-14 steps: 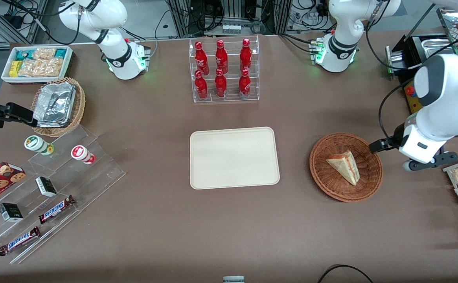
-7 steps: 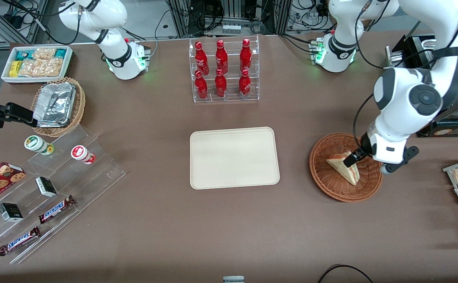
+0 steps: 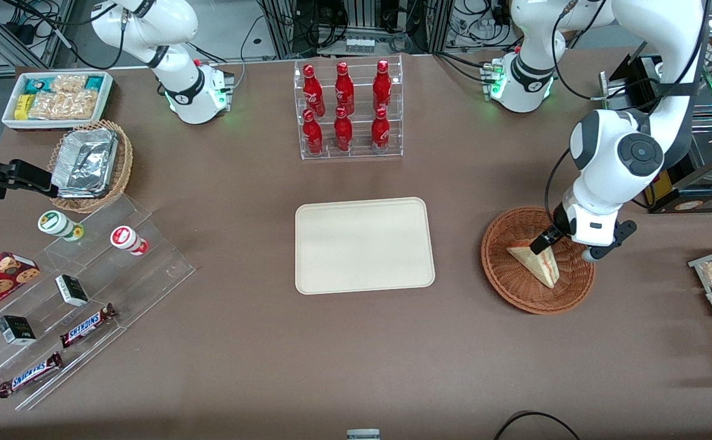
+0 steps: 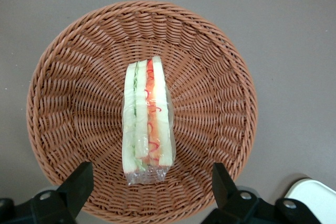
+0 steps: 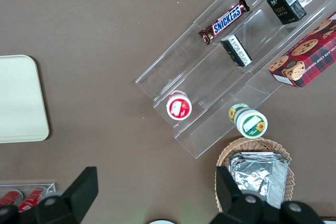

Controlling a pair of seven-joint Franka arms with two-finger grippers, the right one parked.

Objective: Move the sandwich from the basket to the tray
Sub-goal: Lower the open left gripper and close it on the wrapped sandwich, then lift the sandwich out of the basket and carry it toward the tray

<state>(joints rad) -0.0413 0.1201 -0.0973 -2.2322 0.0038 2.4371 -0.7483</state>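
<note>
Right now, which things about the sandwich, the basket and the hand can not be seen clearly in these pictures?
- Front view: the hand covers part of the sandwich, so contact cannot be told.
- Left wrist view: the picture's edge cuts off the open fingers.
- Front view: the arm hides part of the basket rim.
- Tray: fully visible, nothing on it.

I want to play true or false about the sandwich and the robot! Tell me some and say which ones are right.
1. The sandwich lies in the basket. True.
2. The tray has a sandwich on it. False: nothing lies on it.
3. The gripper hangs over the basket with its jaws open, one on each side of the sandwich. True.
4. The sandwich is unwrapped. False: clear wrap covers it.
5. The red bottles stand in the basket. False: they stand in a clear rack, farther from the front camera than the tray.
</note>
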